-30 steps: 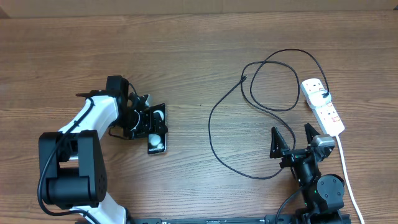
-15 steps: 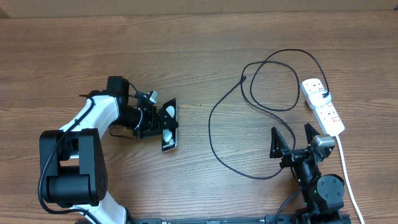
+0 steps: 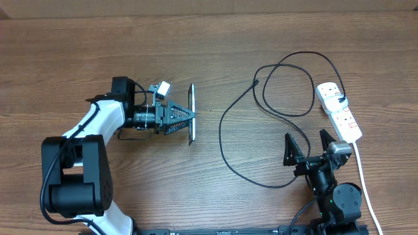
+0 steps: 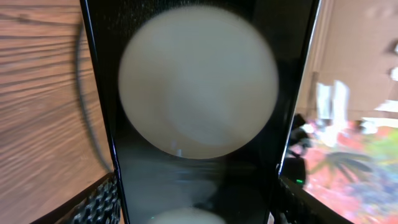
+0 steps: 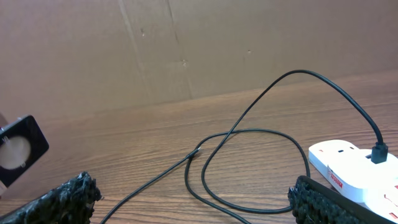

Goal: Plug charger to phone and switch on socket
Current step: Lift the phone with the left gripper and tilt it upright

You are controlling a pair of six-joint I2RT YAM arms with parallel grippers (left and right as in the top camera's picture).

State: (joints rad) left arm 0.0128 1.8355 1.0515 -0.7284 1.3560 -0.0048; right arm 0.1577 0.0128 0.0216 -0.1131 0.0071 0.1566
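1. Overhead, change: a second ago the phone (image 3: 191, 117) lay flat at the left. You now have it lifted, turned on edge and carried right, nearer the charger (image 3: 221, 134). The pick-up looks done. The plugging-in and the switch are still ahead.
2. Overhead, left gripper (image 3: 184, 121): clamped on the phone across its width. The connector tip (image 3: 257, 82) lies further right and far, well apart.
3. Overhead, right gripper (image 3: 310, 149): unmoved at the near edge, jaws spread wide, holding nothing. It sits between the cable loop and the socket (image 3: 339, 112).
4. Left wrist: the glossy phone face fills the view with a round white light spot. Fingers (image 4: 99, 202) press both long edges.
5. Right wrist: both fingers (image 5: 56, 199) stand far apart and bare. The plug (image 5: 377, 151) is seated in the socket. The connector tip lies loose on the table (image 5: 124, 134).
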